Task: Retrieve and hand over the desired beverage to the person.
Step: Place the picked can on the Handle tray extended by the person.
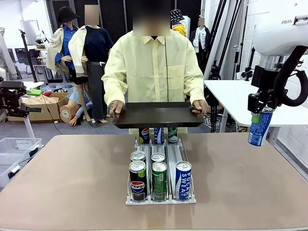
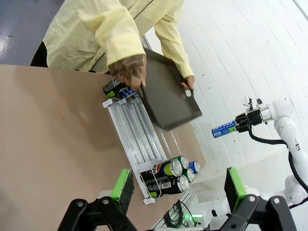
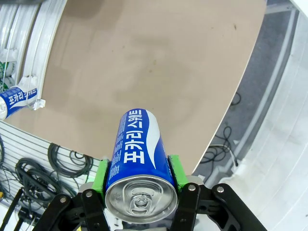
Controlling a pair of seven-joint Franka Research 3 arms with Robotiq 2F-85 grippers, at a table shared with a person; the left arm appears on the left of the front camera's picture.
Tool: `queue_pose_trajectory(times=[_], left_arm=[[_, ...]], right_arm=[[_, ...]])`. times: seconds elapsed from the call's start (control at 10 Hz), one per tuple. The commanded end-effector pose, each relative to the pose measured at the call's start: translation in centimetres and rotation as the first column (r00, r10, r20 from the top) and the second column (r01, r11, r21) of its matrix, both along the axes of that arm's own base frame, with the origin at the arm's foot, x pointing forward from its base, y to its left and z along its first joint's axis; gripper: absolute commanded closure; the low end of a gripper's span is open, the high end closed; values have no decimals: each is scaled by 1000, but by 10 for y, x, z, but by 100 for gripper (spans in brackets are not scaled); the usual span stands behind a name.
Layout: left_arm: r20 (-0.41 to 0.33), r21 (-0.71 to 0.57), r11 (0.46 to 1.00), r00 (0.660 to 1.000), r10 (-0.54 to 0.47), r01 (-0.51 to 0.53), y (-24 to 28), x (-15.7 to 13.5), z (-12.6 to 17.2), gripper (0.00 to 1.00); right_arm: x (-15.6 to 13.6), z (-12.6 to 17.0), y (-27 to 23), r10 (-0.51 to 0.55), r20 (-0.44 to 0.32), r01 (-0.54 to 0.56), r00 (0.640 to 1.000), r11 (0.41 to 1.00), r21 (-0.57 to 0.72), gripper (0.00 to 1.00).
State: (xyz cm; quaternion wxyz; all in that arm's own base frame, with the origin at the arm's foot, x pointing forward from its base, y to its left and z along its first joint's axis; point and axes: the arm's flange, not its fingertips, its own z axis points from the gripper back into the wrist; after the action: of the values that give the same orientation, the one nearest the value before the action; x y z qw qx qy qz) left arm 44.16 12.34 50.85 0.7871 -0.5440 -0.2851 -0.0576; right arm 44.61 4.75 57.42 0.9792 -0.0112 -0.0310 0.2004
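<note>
Can [image 1: 260, 126] hangs upright, clamped in my right gripper [image 3: 138, 172] by the table's [image 1: 72, 183] right edge, with the person's [image 1: 154, 67] tray [image 1: 159, 114] to its left over the rack's [image 1: 161, 201] far end, so I judge this arm nearer; left gripper [image 2: 179, 185] open, empty.

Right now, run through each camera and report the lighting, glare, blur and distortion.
Front view: even light, sharp, with shade beneath the dark tray. Left wrist view: the scene is rolled sideways and the white wall is washed out. Right wrist view: the near blue can looms large, print sharp, glints on its lid; the table shows a mottled sheen.
</note>
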Motion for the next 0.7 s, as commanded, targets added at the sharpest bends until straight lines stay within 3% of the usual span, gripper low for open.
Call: queue_pose_trajectory(times=[0.0,0.6], left_arm=[[4,-3,1000,1000,3,-3,0,0,1,0],[4,-3,1000,1000,3,-3,0,0,1,0]], right_arm=[[0,3,1,-17,9,17,1000,1000,0,91],[6,9,10,11,11,-11,1000,1000,-13,91]])
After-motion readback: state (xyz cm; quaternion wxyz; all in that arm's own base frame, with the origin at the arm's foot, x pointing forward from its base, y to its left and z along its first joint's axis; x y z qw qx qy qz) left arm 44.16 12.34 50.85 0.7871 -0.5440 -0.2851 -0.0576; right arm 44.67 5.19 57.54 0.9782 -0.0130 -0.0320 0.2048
